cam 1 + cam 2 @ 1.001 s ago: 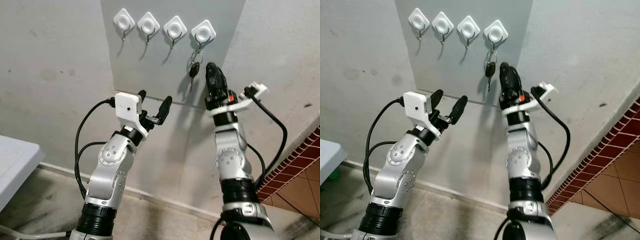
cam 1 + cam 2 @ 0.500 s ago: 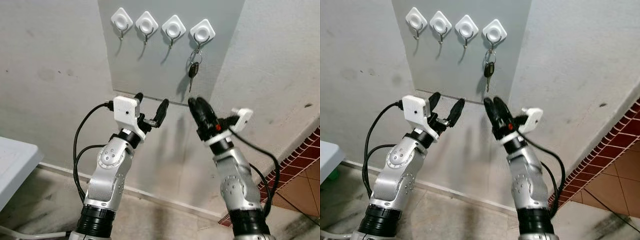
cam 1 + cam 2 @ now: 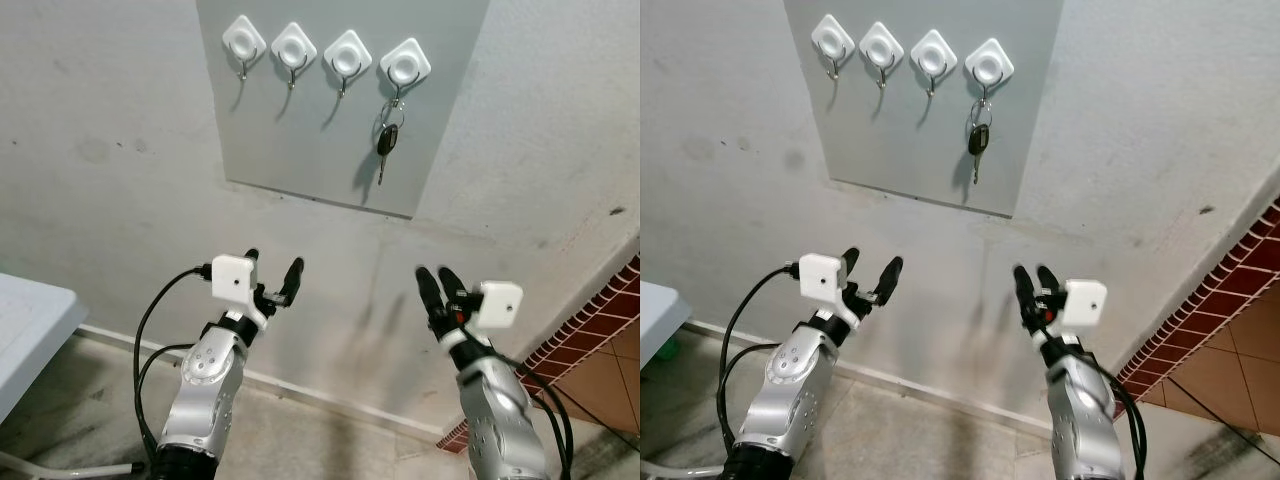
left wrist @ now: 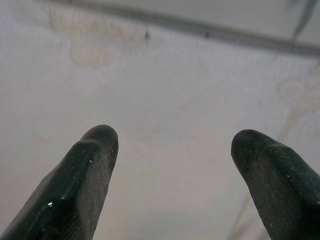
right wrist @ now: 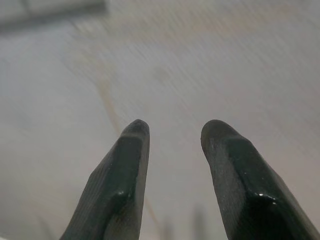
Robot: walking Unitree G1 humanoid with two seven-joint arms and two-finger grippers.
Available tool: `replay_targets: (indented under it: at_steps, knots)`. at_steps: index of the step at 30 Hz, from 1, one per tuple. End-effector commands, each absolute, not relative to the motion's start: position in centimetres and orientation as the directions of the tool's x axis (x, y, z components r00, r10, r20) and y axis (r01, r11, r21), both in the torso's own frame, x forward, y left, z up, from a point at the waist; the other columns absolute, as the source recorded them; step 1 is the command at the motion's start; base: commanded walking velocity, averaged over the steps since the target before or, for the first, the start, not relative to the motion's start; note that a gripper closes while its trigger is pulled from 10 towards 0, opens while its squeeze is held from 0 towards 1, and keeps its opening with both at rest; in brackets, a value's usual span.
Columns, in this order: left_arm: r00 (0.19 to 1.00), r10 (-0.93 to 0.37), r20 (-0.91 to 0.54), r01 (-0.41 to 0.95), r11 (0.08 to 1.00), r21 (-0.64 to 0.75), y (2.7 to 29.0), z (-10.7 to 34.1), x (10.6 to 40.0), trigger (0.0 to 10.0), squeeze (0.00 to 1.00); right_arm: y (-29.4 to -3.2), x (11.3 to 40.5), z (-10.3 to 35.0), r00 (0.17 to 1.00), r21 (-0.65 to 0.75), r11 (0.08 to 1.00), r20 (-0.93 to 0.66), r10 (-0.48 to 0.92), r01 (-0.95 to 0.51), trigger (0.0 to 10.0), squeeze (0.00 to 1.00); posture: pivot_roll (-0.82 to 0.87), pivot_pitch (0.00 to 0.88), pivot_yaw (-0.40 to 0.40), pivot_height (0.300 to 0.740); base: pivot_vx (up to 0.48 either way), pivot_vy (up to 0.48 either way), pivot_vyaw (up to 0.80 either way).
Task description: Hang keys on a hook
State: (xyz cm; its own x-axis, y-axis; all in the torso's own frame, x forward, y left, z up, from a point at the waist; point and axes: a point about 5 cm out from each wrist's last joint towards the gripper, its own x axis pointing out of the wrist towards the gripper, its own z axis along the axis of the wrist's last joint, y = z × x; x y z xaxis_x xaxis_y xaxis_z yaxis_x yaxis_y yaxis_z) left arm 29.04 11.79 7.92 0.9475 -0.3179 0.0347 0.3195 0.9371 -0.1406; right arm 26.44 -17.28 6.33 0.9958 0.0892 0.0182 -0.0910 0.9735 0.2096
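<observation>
So the keys (image 3: 386,134) are hanging on the rightmost hook (image 3: 404,68) of the four white hooks on the grey panel (image 3: 300,130). It's a small bunch: a silver ring up top, a key with a black head, and a thin metal blade pointing straight down, throwing a shadow on the panel just to its left. The other three hooks I see are bare. My right gripper (image 3: 436,284) sits well below the keys, down under the panel's bottom edge, fingers a little apart and holding nothing. My left gripper (image 3: 273,276) is at about the same height off to the left, fingers spread wide, also holding nothing. Both wrist views just face plain pale wall past the black fingertips (image 4: 95,150).
</observation>
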Motion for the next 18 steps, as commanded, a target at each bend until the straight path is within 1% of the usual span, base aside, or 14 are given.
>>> replay_targets:
  at_steps: [1,4,8,11,12,13,14,17,18]
  knots:
    - [0.953,-0.304,0.017,0.302,0.938,-0.170,12.0,7.1,28.9,10.0,0.00,-17.4,26.0,5.9,0.998,0.155,0.986,0.002,0.056,-0.056,10.0,0.00,-0.03,0.000,-0.004,0.740,0.000,0.000,0.00]
    - [0.959,-0.284,0.016,0.280,0.932,-0.231,12.1,6.8,28.8,10.0,0.00,-17.5,25.5,5.3,0.999,0.137,0.990,-0.017,0.039,-0.036,10.0,0.00,-0.04,0.000,-0.001,0.740,0.000,0.000,0.00]
    - [0.963,-0.271,-0.004,0.262,0.935,-0.237,12.5,5.9,28.7,10.0,0.00,-17.5,24.8,4.7,0.999,0.103,0.995,-0.031,0.012,-0.009,10.0,0.00,-0.04,0.000,0.003,0.740,0.000,0.000,0.00]
    - [0.963,-0.270,-0.004,0.262,0.938,-0.227,12.6,5.7,28.5,10.0,0.00,-17.5,24.5,4.5,0.999,0.106,0.994,-0.039,0.001,0.003,10.0,0.00,-0.04,0.000,0.003,0.740,0.000,0.000,0.00]
    - [0.965,-0.262,-0.011,0.252,0.936,-0.247,12.7,5.5,28.5,10.0,0.00,-17.5,24.5,4.4,0.999,0.103,0.995,-0.044,0.003,0.002,10.0,0.00,-0.04,0.000,0.004,0.740,0.000,0.000,0.00]
    - [0.967,-0.254,-0.018,0.240,0.933,-0.267,12.8,5.4,28.6,10.0,0.00,-17.4,24.4,4.3,0.999,0.116,0.993,-0.046,0.011,-0.006,10.0,0.09,-0.04,0.000,0.005,0.740,0.000,0.000,0.00]
    - [0.966,-0.258,-0.019,0.245,0.935,-0.255,12.8,5.5,28.7,10.0,0.00,-17.3,24.5,4.3,0.999,0.136,0.991,-0.045,0.014,-0.008,10.0,1.00,-0.04,0.000,0.005,0.740,0.000,0.000,0.00]
    - [0.966,-0.259,-0.012,0.247,0.932,-0.266,12.8,5.6,29.0,10.0,0.00,-17.1,24.7,4.5,0.999,0.147,0.988,-0.026,0.041,-0.037,10.0,1.00,-0.04,0.000,0.002,0.740,0.000,0.000,0.00]
    - [0.966,-0.257,-0.011,0.245,0.932,-0.266,12.8,5.7,29.2,10.0,0.00,-17.2,24.7,4.5,0.999,0.113,0.993,-0.030,0.026,-0.023,10.0,1.00,-0.04,0.000,0.002,0.740,0.000,0.000,0.00]
